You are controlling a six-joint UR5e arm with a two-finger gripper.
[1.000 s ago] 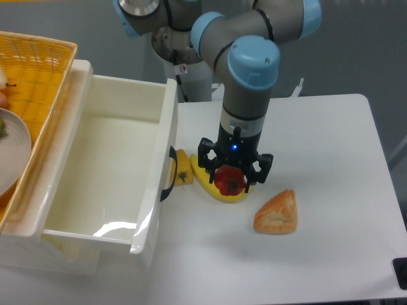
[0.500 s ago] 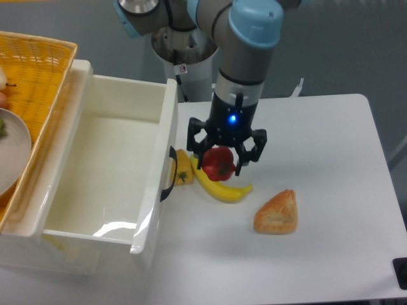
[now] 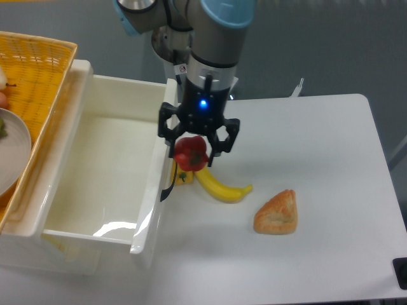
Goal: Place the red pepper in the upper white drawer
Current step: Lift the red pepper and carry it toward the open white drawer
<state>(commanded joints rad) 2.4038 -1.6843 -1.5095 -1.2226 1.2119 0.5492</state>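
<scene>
Smooth white table (image 3: 318, 140); black gripper (image 3: 196, 143) clamped around glossy red pepper (image 3: 191, 153), beside deep glossy white drawer (image 3: 95, 184)

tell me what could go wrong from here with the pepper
The gripper holds the red pepper just outside the drawer's front wall, near the black handle, not yet over the inside. Opening now would probably drop it outside the drawer, so it could bounce across the table.

If the arm travels low, the fingers or pepper might clip that wall.

A fall could also hit the banana below.
</scene>
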